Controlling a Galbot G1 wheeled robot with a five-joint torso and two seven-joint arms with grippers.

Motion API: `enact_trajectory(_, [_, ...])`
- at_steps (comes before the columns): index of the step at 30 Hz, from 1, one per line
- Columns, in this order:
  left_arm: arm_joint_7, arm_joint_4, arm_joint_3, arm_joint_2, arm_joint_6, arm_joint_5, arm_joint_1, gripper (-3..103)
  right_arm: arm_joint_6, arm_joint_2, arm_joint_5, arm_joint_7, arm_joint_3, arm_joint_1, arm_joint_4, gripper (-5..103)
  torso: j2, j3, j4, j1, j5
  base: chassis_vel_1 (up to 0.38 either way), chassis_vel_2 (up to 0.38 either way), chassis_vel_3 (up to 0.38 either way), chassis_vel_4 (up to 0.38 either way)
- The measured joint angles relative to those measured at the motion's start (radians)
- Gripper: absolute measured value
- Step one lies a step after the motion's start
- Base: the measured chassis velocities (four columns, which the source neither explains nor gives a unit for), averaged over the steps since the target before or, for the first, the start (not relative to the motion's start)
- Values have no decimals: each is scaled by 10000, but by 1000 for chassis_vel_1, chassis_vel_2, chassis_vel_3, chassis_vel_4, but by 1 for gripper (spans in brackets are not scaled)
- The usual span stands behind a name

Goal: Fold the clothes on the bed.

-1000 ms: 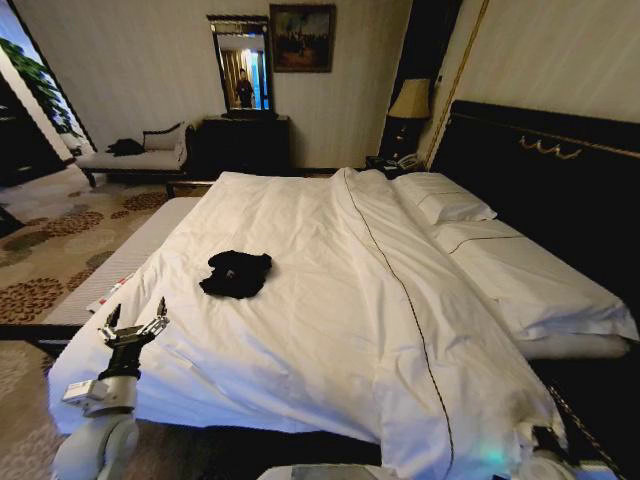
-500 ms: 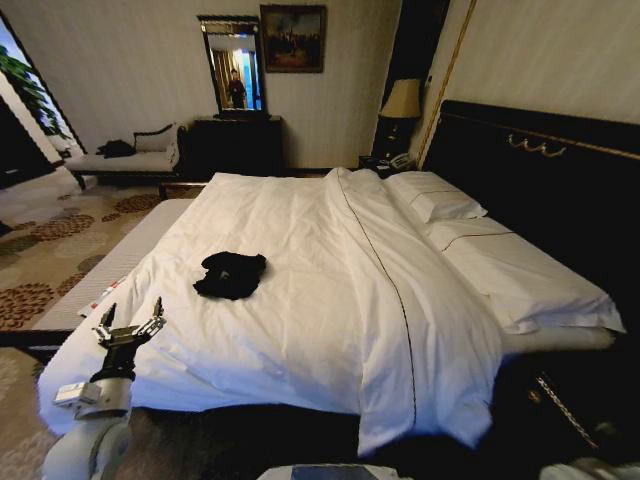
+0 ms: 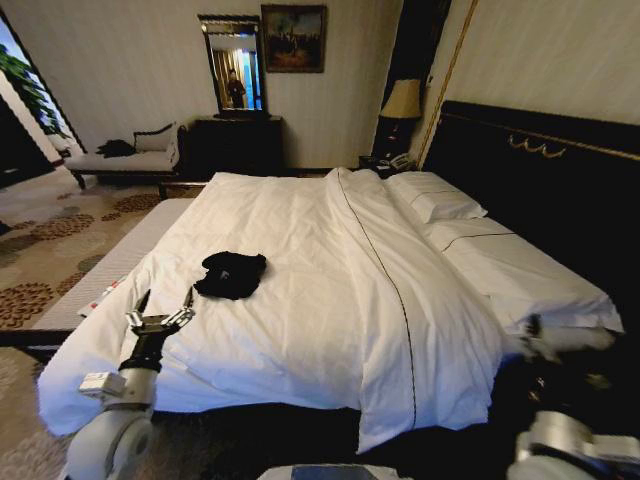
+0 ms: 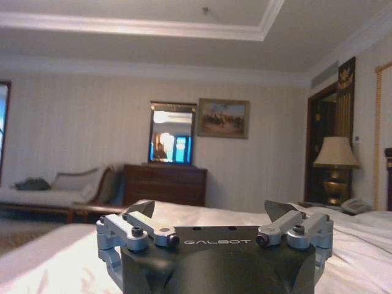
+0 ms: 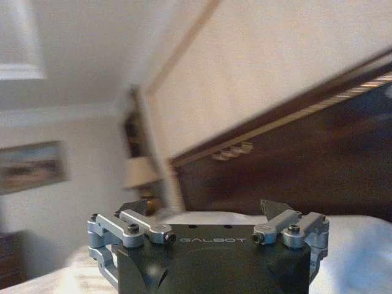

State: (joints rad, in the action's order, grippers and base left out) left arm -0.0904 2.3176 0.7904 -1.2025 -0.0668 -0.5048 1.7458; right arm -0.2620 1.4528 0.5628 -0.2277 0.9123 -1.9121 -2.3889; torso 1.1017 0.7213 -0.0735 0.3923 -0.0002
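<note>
White-duveted bed (image 3: 300,320), crumpled black T-shirt (image 3: 231,274) and two pillows (image 3: 480,235) on top

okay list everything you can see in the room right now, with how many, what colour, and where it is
T-shirt: one, black, bunched on the duvet, on the bed's left side near the left gripper.
Bed: one, white duvet, dark headboard at right.
Pillows: at least two, white, along the headboard.
Chaise: one, pale, far left wall, a dark item on it.
Dresser: one, dark wood, back wall.
Mirror: one, dark frame, above the dresser.
Painting: one, dark frame, beside the mirror.
Lamp: one, cream shade, far bedside.
Left gripper: open, over the bed's near left edge.
Right gripper: open, raised at the bed's near right side, toward the headboard.
</note>
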Motion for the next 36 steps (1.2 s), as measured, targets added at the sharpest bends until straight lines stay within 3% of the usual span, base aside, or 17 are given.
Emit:
enact_trajectory(4, [270, 484, -59, -277, -14, 34, 640, 100, -295, -454, -139, 885, -78, -57, 274, 100, 0, 0, 3, 0, 4, 0, 0, 0, 0])
enact_trajectory(8, [698, 981, -132, -488, -325, 303, 1443, 100, -124, -1170, 339, 1602, -84, -24, 405, 100, 1, -1, 2, -1, 5, 0, 0, 0, 0])
enact_trajectory(11, [839, 1027, -438, -884, -482, 915, 1511, 100, 476, -1672, 1010, 2010, -423, 461, 396, 100, 1, -1, 2, 0, 2, 0, 0, 0, 0])
enact_trajectory(16, [946, 1197, -647, -1536, -892, 1659, 2096, 100, 1141, -1950, 1330, 2591, -903, 604, 135, 100, -1, 0, 2, 3, 4, 0, 0, 0, 0])
enact_trajectory(24, [936, 1621, -518, -1656, -502, 1433, 2140, 100, 1642, -2655, 1398, 2821, -1182, 709, 291, 100, 0, 0, -1, 1, 2, 0, 0, 0, 0])
enact_trajectory(28, [910, 1663, -480, -1620, -404, 1316, 2140, 100, 1385, -2783, 1428, 2799, -1279, 819, 406, 100, -1, 0, 2, 2, 2, 0, 0, 0, 0])
enact_trajectory(29, [835, 1665, -409, -1510, -356, 1268, 2097, 100, 923, -2705, 1470, 2709, -1577, 887, 542, 100, -1, 0, 3, 1, 4, 0, 0, 0, 0])
enact_trajectory(36, [626, 1825, -53, -1307, 77, 835, 1801, 100, 681, -2512, 1312, 2607, -1799, 905, 875, 100, -1, 0, 0, 0, 2, 0, 0, 0, 0])
